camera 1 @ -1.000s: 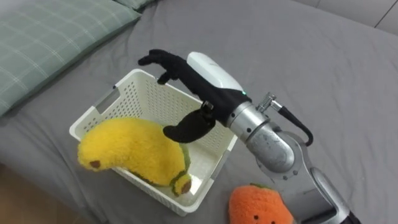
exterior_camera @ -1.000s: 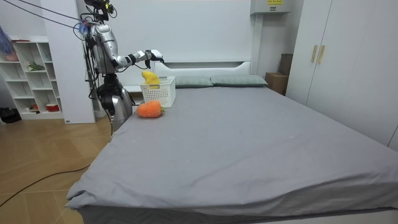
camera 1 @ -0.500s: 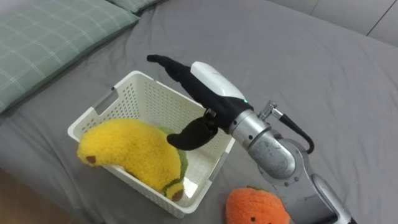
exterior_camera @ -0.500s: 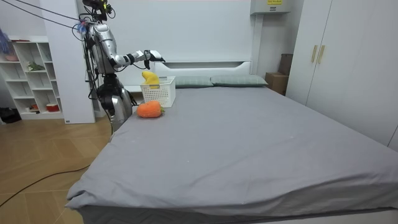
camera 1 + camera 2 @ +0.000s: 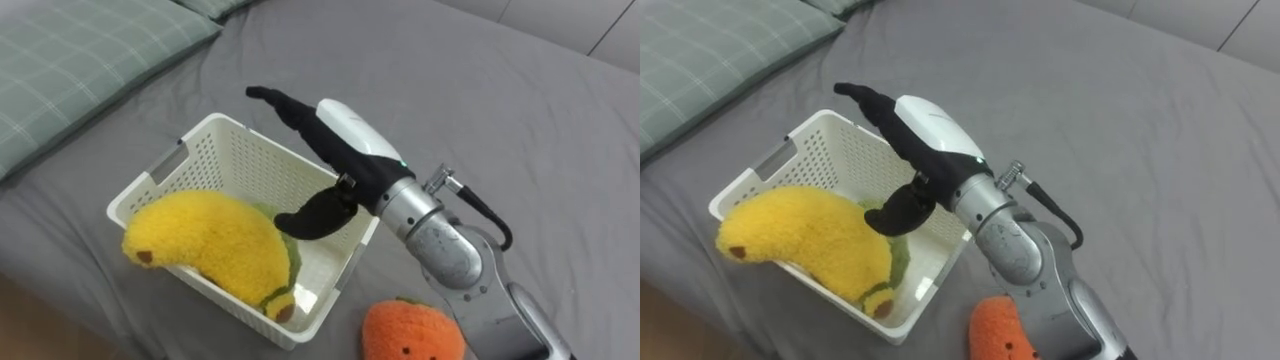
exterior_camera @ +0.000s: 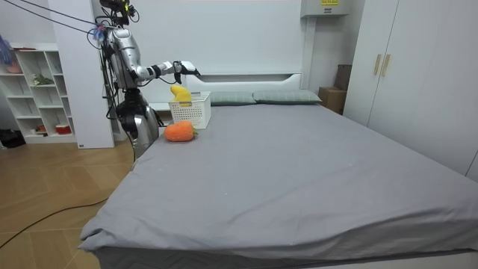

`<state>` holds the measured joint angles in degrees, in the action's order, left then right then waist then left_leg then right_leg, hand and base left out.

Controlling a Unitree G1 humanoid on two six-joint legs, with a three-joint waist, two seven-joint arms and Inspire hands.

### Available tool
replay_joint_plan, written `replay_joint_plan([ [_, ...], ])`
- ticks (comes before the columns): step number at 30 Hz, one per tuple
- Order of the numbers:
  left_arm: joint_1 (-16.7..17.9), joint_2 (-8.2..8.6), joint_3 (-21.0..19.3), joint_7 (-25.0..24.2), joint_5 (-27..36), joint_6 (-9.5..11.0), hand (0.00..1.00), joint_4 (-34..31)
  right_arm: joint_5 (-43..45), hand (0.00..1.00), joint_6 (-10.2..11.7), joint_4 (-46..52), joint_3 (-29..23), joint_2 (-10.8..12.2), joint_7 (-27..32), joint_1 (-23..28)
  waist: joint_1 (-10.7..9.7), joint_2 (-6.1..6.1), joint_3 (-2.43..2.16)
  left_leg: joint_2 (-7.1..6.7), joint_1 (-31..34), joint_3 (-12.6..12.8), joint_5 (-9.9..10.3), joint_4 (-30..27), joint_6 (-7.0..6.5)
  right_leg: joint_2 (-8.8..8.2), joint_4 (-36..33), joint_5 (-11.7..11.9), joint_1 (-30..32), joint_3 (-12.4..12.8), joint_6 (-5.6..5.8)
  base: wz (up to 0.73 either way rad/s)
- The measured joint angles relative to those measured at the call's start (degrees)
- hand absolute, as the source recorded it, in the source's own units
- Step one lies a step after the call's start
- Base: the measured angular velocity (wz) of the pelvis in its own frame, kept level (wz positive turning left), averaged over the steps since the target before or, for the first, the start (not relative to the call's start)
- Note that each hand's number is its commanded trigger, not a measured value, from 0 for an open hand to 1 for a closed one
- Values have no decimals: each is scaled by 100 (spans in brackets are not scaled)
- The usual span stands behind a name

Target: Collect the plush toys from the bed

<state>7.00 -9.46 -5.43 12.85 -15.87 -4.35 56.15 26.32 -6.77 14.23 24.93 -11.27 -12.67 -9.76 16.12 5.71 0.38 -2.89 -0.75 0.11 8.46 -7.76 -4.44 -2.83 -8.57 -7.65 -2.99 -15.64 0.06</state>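
Hovering right hand [image 5: 348, 140], fingers straight and empty, over white basket [image 5: 250, 165] holding banana plush [image 5: 205, 240], orange plush [image 5: 410, 330] lying beside.

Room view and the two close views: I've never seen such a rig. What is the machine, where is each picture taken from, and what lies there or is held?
The machine is a humanoid robot on two legs. The room view comes from a camera standing some way off: the robot stands beside a bed, near its head end. The two close views come from the two eyes of a camera on its head, looking down, so they show one scene. There its right hand hovers over a white basket, fingers straight, holding nothing. A yellow banana plush lies in the basket, one end over the rim. An orange plush toy lies on the grey sheet beside the basket, and a checked pillow lies to the robot's left.
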Motion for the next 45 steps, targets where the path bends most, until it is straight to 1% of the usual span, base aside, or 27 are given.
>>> replay_joint_plan([
  [3,41,0,-4,10,1,50,0,58,6,0,95,0,-172,-11,19,115,-37,-35,25,4,-61,33,1,4,0,-1,-1,0,-22,2,0,-5],
  [6,100,0,-22,19,2,51,0,64,-21,0,96,-1,-333,-63,121,300,-93,-59,41,3,-64,52,2,4,-1,-3,-3,0,-20,13,0,-2],
  [9,161,0,-68,19,2,50,0,66,-145,0,96,-1,-435,-174,186,391,-169,-69,48,5,-62,64,2,2,-1,-3,-4,0,-15,15,0,-2],
  [12,158,15,-82,8,3,50,0,67,-151,0,96,-1,-522,-235,215,437,-193,-71,49,13,-77,130,5,5,4,5,-5,0,-2,92,1,-11],
  [14,151,30,-103,0,1,51,0,64,-141,0,96,-1,-628,-235,229,449,-205,-70,48,14,-84,158,7,5,3,6,-5,0,1,128,0,-7],
  [17,162,56,-122,-3,10,51,0,57,-185,0,97,-3,-793,-218,328,537,-287,-72,44,12,-90,161,7,3,1,2,-15,1,-2,131,1,0],
  [19,197,59,-122,0,19,48,0,57,-456,0,95,-17,-884,-218,419,659,-328,-70,36,11,-95,162,6,2,0,1,-16,1,-6,133,2,0],
  [23,273,77,-123,60,10,41,0,59,-765,0,91,-59,-894,-234,522,792,-418,-77,25,13,-98,168,6,2,0,3,-14,1,-6,137,1,0],
  [24,291,94,-129,81,6,18,0,66,-809,0,92,-87,-901,-234,559,840,-469,-83,19,13,-102,169,6,2,1,2,-13,1,-11,138,1,0],
  [26,302,127,-159,105,3,-35,0,74,-808,0,93,-164,-985,-218,587,982,-478,-93,12,12,-112,174,6,2,0,0,-14,1,-23,139,1,0],
  [29,350,177,-344,108,-1,-45,0,71,-814,0,93,-465,-1199,-202,641,1104,-493,-107,13,16,-111,226,7,3,0,1,-12,1,-30,189,3,-8],
  [33,381,186,-512,110,7,-43,0,74,-830,0,101,-1036,-1437,-202,941,1301,-532,-117,6,19,-110,244,7,2,0,1,-12,3,-32,199,5,-3],
  [38,381,188,-515,122,4,-33,0,73,-1117,0,115,-1726,-1493,-200,1122,1393,-625,-131,-35,17,-128,238,7,1,0,-4,-13,3,-54,152,6,0],
  [40,378,190,-514,130,4,-31,0,72,-1176,0,120,-1840,-1493,-201,1182,1487,-642,-168,-22,18,-171,239,7,2,1,-3,-10,3,-89,152,6,0],
  [41,378,191,-514,140,4,-31,0,70,-1184,0,130,-1867,-1493,-200,1207,1517,-650,-176,-23,18,-172,239,7,1,1,-3,-10,3,-89,152,6,0],
  [42,377,199,-514,185,6,-31,0,68,-1180,0,212,-2024,-1491,-197,1258,1546,-654,-174,-28,18,-176,239,7,1,1,-2,-10,3,-90,152,6,0],
  [45,383,224,-512,220,8,-30,0,68,-1170,0,215,-2477,-1490,-181,1281,1557,-657,-168,-31,15,-174,239,7,1,0,-6,-14,3,-90,154,6,0],
])
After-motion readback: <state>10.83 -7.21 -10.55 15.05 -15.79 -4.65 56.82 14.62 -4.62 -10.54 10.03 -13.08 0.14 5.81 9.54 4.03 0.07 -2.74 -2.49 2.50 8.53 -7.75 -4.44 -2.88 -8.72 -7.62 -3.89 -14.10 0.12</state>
